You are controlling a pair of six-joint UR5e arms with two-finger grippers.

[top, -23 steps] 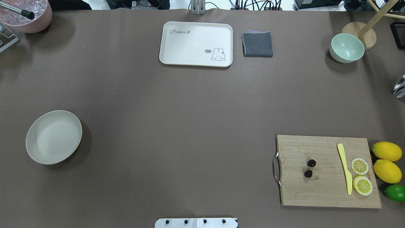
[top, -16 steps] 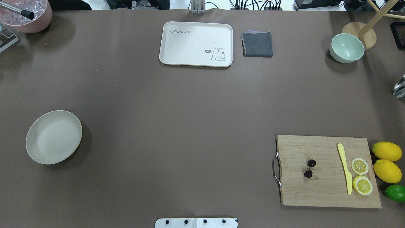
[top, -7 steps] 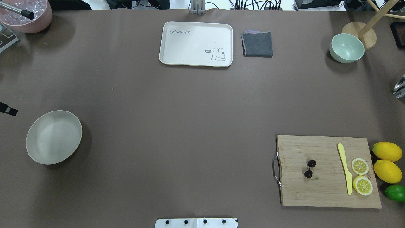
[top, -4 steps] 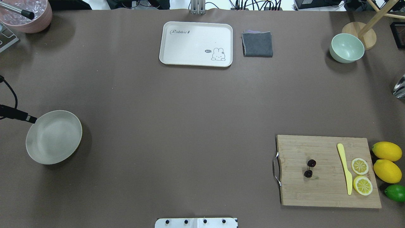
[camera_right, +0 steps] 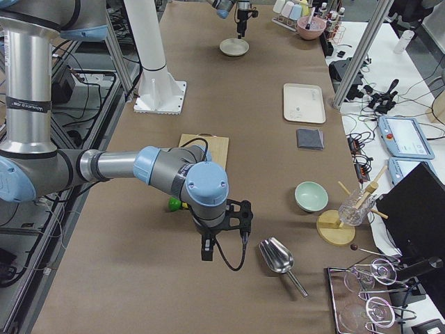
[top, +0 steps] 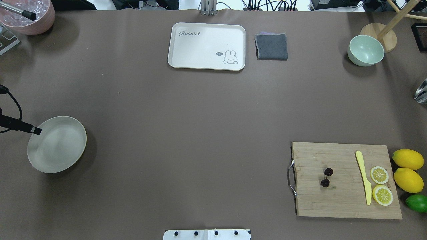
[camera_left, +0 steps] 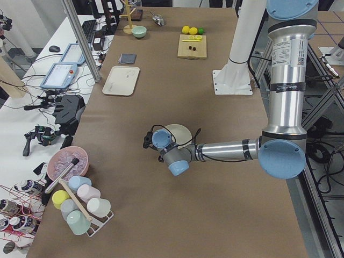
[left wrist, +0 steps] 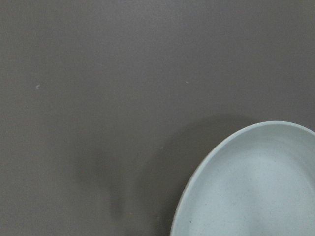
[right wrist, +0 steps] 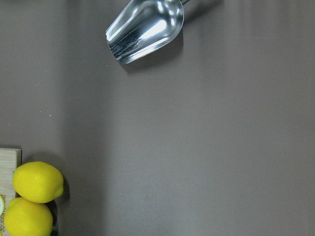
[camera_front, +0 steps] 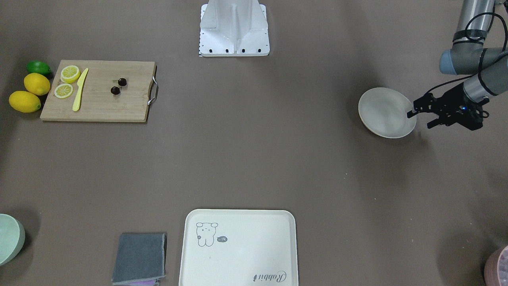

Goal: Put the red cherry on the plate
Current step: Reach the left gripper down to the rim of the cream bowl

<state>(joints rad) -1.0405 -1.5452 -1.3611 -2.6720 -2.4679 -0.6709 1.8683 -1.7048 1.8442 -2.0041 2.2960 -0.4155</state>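
The red cherry [top: 328, 172] sits on the board [top: 340, 200]; left gripper [camera_front: 420, 120] spread by plate [camera_front: 381, 113]; right gripper [camera_right: 225, 235] unclear.

Bare table [top: 200, 133] btw plate [top: 56, 145], board [top: 333, 203]

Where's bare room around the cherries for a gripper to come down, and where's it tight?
Free: the cutting board between its metal handle and the red cherry, and from cherry to yellow knife. Crowded: beyond the knife, with lemon slices, whole lemons and lime.

Glossy red cherry [top: 328, 172], bare wooden board [top: 333, 200], matt smooth plate [top: 56, 146].
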